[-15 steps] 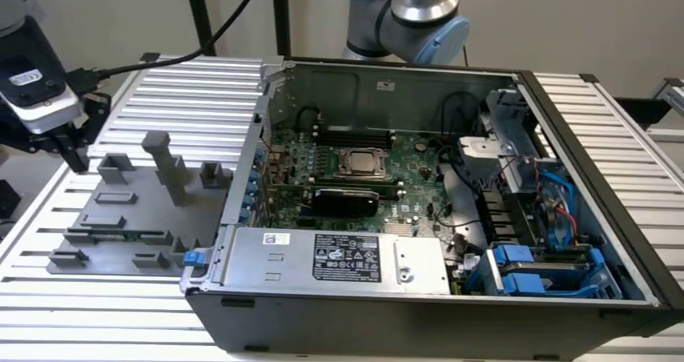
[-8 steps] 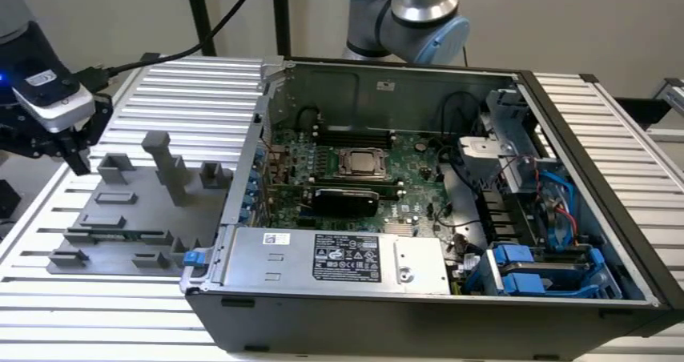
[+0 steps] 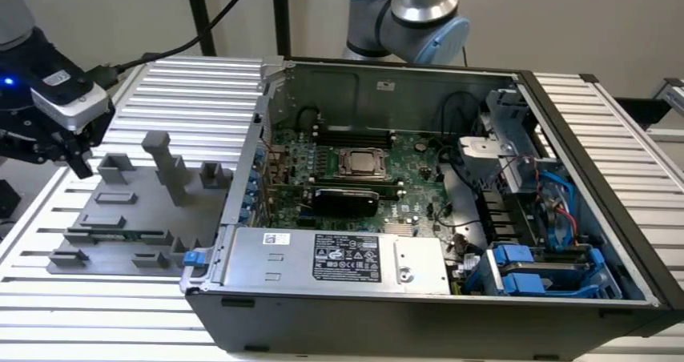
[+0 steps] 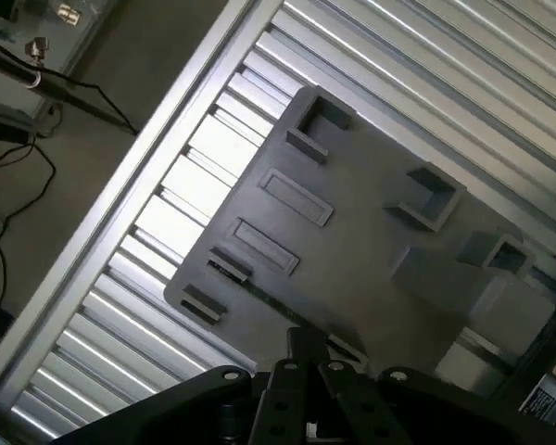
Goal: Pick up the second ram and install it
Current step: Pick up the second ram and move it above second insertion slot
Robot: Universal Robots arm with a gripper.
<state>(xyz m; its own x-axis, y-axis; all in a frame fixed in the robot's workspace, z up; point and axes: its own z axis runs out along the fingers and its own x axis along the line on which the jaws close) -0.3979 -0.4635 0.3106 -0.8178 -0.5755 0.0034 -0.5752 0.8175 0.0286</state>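
Hovering with the gripper (image 3: 73, 163) above the grey fixture plate (image 3: 144, 218), at its corner toward the exterior view's left, clear of the plate's upright posts. Jaw state: cannot tell from either view; no green board seen at the gripper (image 4: 306, 371) in the wrist view. Seated in a low holder on the fixture plate: the second ram (image 3: 118, 235), a thin greenish strip, on edge by the look of it, near the plate's front side in the exterior view. Lies below the gripper and nearer the camera in that view, near but not touching. Long axis across the exterior view, left to right, roughly in line with the plate's front edge. Judged not yet picked up. From the wrist, looks down on the same plate (image 4: 352, 232) with its rectangular pockets; faint thin line between two clips there, possibly the same stick, too unclear to say. Well apart toward the exterior view's right: open computer case (image 3: 428, 318) on the slatted aluminium table (image 3: 192, 74), green motherboard (image 3: 417, 150) lying flat inside. Fixture plate just beside the case wall.
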